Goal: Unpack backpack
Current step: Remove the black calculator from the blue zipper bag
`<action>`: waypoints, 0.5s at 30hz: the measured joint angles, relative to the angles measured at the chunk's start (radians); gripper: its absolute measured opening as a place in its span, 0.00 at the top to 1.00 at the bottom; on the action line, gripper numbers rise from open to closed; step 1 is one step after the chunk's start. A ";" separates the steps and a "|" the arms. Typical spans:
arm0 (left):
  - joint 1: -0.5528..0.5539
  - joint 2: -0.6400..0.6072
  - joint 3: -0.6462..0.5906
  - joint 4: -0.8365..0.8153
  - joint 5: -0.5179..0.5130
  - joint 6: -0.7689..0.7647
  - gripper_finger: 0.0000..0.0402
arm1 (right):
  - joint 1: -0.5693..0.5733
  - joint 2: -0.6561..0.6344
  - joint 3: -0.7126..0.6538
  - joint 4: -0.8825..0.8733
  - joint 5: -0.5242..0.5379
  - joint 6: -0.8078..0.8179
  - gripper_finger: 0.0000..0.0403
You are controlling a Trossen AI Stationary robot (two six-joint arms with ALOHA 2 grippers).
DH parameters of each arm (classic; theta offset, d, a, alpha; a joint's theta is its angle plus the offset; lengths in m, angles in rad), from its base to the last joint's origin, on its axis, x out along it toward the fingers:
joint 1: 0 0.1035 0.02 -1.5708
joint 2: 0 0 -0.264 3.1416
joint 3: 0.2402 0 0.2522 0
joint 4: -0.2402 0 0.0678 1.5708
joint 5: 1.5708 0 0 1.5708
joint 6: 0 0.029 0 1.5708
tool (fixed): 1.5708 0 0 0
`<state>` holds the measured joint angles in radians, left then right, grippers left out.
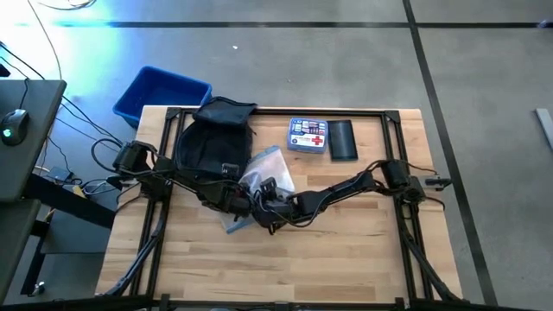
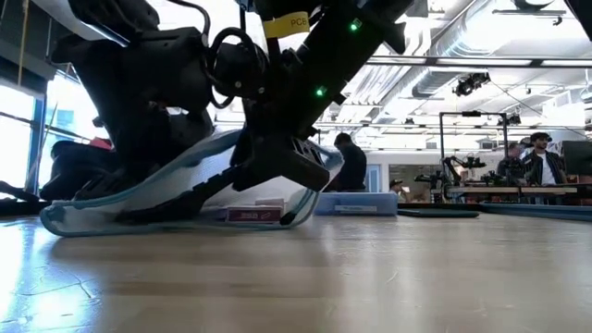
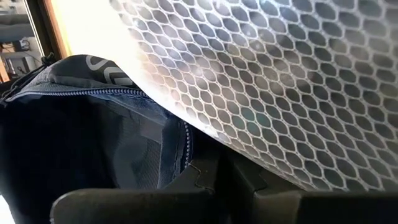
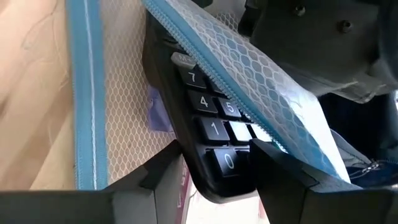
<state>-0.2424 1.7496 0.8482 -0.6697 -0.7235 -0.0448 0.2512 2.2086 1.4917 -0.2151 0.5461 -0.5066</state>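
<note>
The dark navy backpack [image 1: 212, 142] lies on the table's far left part; its zipper and pale logo [image 3: 102, 65] show in the left wrist view. A clear mesh pouch [image 1: 263, 168] with blue trim lies next to it on the table, with its upper layer raised [image 2: 185, 157]. A black calculator [image 4: 211, 118] sits inside the pouch. My left gripper [image 1: 233, 200] is at the pouch's near end, shut on its upper layer. My right gripper [image 1: 270, 203] reaches into the pouch's open mouth and is part open around the calculator. My left gripper [image 3: 221, 177] pinches the pouch's upper mesh layer [image 3: 249, 155] near its edge. That layer is lifted off the lower one, which stays flat on the table [image 2: 139, 222]. My right gripper [image 4: 217, 168] straddles the calculator's end by the 0 key [image 4: 227, 163], one finger on each long side. It reaches in between the pouch's two layers, lying along the calculator. The calculator sits tilted inside the pouch.
A blue-and-white first aid box [image 1: 308, 136] and a flat black pouch [image 1: 344, 140] lie on the table's far side, right of the backpack. A blue plastic bin [image 1: 160, 93] stands on the floor beyond the far left corner. The near half of the table [image 1: 285, 268] is bare wood.
</note>
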 joint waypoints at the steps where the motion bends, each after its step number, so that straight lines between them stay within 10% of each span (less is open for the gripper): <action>1: -0.002 0.000 0.002 0.000 -0.001 -0.001 1.00 | -0.002 0.001 -0.001 0.005 0.000 0.006 0.60; 15: -0.090 -0.104 0.008 -0.015 -0.245 -0.086 1.00 | 0.000 0.004 0.002 0.028 0.057 0.138 0.92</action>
<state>-0.3325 1.6452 0.8566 -0.6851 -0.9683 -0.1310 0.2508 2.2124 1.4937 -0.1871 0.6029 -0.3683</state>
